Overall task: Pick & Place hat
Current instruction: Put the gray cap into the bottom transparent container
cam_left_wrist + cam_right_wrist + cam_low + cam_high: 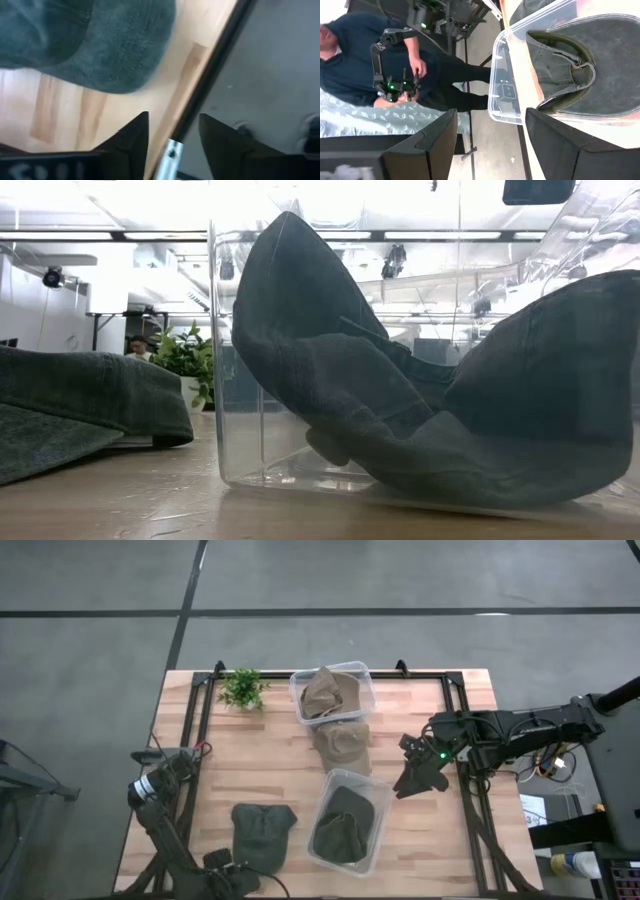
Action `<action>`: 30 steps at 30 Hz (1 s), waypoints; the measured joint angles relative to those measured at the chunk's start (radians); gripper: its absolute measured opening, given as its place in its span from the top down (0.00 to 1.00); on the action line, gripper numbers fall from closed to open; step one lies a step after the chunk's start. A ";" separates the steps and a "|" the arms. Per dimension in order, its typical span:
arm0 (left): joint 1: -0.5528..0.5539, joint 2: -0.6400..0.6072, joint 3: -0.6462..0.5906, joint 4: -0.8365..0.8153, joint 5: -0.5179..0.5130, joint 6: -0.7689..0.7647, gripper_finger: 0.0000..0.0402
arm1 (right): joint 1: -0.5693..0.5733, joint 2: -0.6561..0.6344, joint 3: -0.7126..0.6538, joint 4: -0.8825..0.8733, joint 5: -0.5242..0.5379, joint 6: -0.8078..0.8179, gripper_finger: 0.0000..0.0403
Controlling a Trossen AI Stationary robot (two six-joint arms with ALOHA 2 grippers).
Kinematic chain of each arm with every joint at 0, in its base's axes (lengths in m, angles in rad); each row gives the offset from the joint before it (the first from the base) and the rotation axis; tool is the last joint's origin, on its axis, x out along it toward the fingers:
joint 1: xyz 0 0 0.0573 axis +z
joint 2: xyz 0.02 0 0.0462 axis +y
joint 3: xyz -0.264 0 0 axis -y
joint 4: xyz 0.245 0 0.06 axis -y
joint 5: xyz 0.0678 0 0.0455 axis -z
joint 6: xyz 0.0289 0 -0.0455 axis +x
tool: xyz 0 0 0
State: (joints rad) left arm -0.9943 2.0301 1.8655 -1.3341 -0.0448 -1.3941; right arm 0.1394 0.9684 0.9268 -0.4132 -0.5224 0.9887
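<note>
A dark green hat [262, 832] lies flat on the table near its near edge, and it also shows in the left wrist view [100, 45] and the low view [70, 410]. A second dark green hat [343, 825] sits crumpled in a clear bin [375, 840], seen as well in the right wrist view [580, 70]. My left gripper [232, 875] [173, 116] is open over the table's near edge, beside the flat hat. My right gripper [405, 785] [491, 114] is open, just right of the clear bin, holding nothing.
A tan hat [342, 745] lies on the table in the middle. Another tan hat [330, 692] fills a clear bin [368, 675] at the far edge, next to a small plant [242, 688]. A person [380, 55] stands beyond the near edge.
</note>
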 joint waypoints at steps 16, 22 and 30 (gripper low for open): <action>-0.024 0.190 0.147 -0.102 -0.216 0.253 0.09 | 0.000 0.000 0.000 0.000 0.000 0.002 0.43; -0.040 0.281 0.194 -0.176 -0.240 0.264 0.09 | 0.000 0.000 0.000 0.000 0.000 0.003 0.43; -0.041 0.345 0.217 -0.234 -0.334 0.258 0.09 | 0.000 0.000 0.000 0.000 0.000 0.003 0.43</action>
State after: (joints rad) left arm -1.0351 2.3746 2.0822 -1.5682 -0.3791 -1.1359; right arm 0.1394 0.9684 0.9268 -0.4133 -0.5224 0.9913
